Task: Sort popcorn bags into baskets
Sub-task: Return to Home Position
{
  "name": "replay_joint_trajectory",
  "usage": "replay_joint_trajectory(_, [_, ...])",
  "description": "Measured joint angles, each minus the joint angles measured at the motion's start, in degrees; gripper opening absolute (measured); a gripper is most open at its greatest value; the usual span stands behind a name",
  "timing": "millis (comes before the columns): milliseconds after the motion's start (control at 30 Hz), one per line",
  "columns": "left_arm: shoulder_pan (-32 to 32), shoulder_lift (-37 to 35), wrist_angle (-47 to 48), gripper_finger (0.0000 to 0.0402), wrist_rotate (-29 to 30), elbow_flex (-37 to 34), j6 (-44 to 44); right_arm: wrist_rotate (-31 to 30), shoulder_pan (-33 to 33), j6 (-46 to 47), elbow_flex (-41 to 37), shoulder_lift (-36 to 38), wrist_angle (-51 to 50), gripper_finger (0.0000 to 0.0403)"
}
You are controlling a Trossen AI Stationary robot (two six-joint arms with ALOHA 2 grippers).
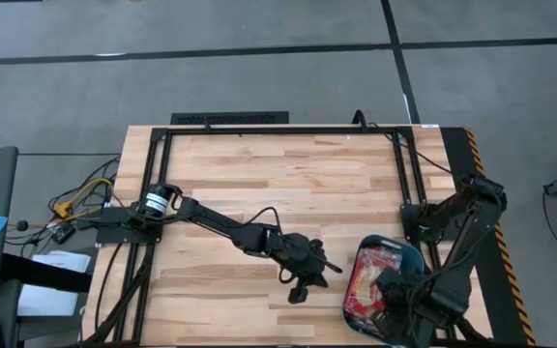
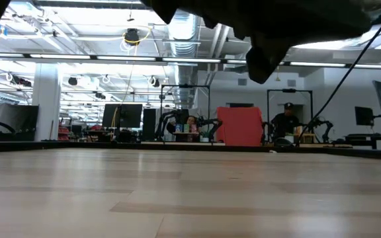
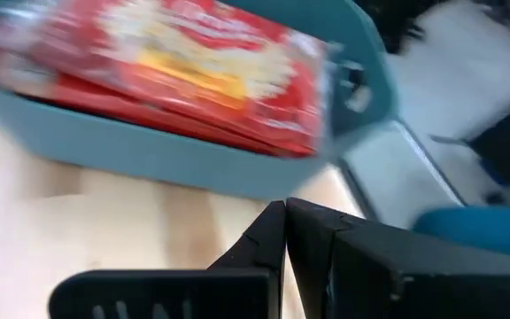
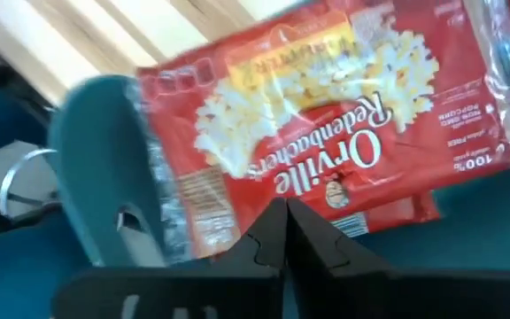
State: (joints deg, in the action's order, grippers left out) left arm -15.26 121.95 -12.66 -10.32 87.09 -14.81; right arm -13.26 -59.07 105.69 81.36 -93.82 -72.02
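All visible flat red popcorn bags point(image 1: 366, 285) sit piled in the teal plastic rounded-corner basket point(image 1: 412, 251), lower right of the high view. None are loose on the light wooden table point(image 1: 288, 174), so sorting looks done. Left gripper point(image 3: 285, 213) is clenched on nothing at lower centre, just left of the basket. Right gripper point(image 4: 286, 211) is pinched closed and empty above the bags. My read: only retracting both arms is left.

1. Popcorn bags point(image 4: 326, 115): red, with yellow-white popcorn print and white lettering.
2. Basket point(image 3: 149, 155): plain teal-blue.
3. Table point(image 1: 288, 184): pale wood, plank-striped, black frame.
4. My right fingers point(image 4: 257, 252): matte black.
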Motion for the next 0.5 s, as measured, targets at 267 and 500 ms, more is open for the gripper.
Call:
replay_joint_trajectory(267, [4.15, -8.89, 7.94, 0.0, -25.22, 0.0, 1.79, -41.4, -0.96, -12.82, 6.93, 0.0, -1.22, 0.002])
replay_joint_trajectory(500, [8.18, -28.74, 26.59, 0.0, -27.23, 0.02, 11.3, -67.78, 2.7, -19.17, 13.21, 6.58, -13.13, 0.0029])
